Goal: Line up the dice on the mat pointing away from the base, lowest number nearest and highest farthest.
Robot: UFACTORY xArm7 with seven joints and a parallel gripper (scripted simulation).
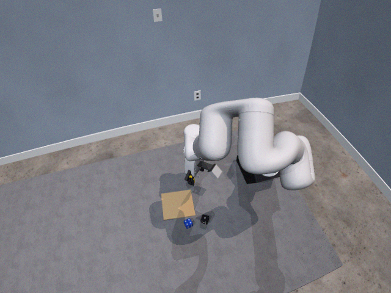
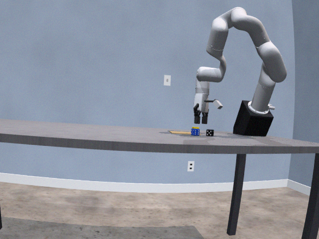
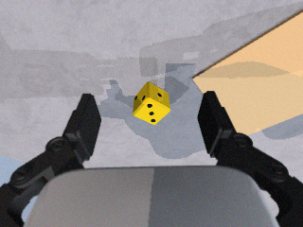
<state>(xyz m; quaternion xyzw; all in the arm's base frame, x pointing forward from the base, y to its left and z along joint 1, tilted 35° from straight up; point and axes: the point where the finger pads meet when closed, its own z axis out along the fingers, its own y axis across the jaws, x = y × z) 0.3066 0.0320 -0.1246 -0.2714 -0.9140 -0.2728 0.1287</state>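
Note:
A yellow die (image 3: 151, 109) (image 1: 190, 176) (image 2: 195, 127) lies on the grey table beside a corner of the tan mat (image 1: 175, 204) (image 2: 177, 132) (image 3: 265, 85), off the mat. My gripper (image 3: 149, 105) (image 1: 189, 176) (image 2: 200, 120) is open and empty; it hangs a little above the yellow die, with one finger on each side of it in the wrist view. A blue die (image 1: 188, 223) (image 2: 195, 132) and a black die (image 1: 204, 219) (image 2: 209, 132) lie on the table just past the mat's opposite edge, close together. No die is on the mat.
The robot's black base block (image 1: 249, 177) (image 2: 252, 120) stands on the table to the right of the mat. The arm's links arch over the area between the base and the mat.

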